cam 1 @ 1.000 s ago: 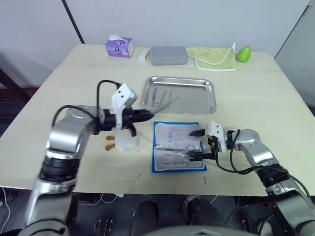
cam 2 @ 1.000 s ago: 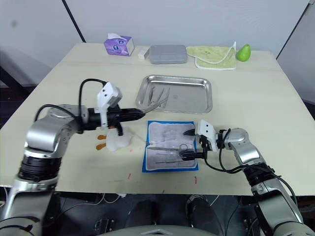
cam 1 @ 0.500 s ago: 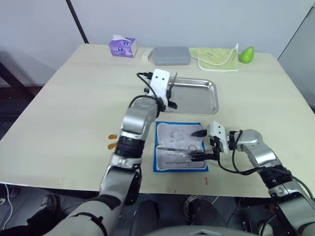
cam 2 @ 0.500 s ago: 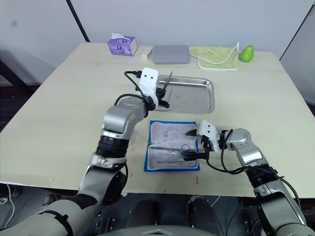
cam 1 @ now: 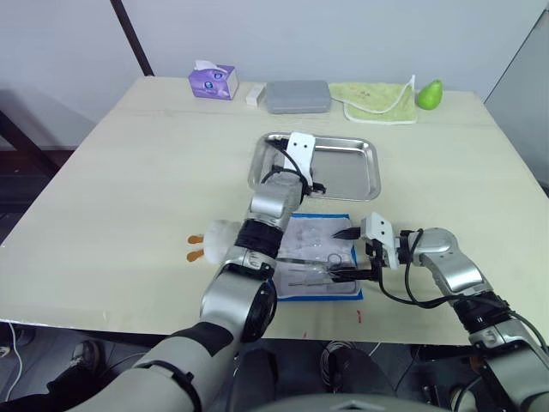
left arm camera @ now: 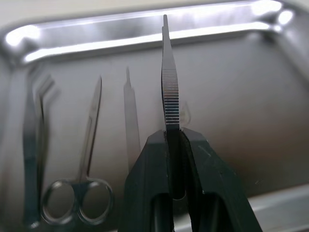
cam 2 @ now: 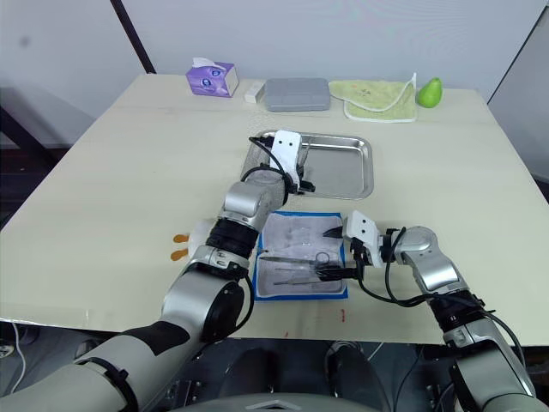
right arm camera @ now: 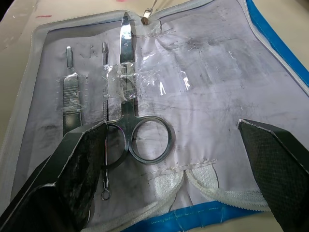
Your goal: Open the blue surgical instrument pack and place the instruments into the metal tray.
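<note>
So we're partway through. The blue surgical instrument pack (cam 2: 300,255) is lying open flat on the table (cam 2: 129,172), lining up, just at 6 o'clock of the metal tray (cam 2: 343,176). Looks like a few of the instruments are already moved over: the left wrist view shows scissors (left arm camera: 79,188) plus two or three thin tools lying on the tray floor.

The left gripper (left arm camera: 173,140) hangs over the tray with its jaws pinched tight on a ridged pair of tweezers (left arm camera: 169,92), tip pointing toward the far rim, so my guess is that one's about to be dropped in.

Still left in the pack: another pair of scissors (right arm camera: 129,116) taped under the clear lining, a flat ridged tool (right arm camera: 71,94) and a thin probe (right arm camera: 104,121) beside it.

The right gripper (right arm camera: 174,164) sits low at the pack's 3 o'clock edge, jaws spread wide, nothing in them, lined up on the scissor rings.
</note>
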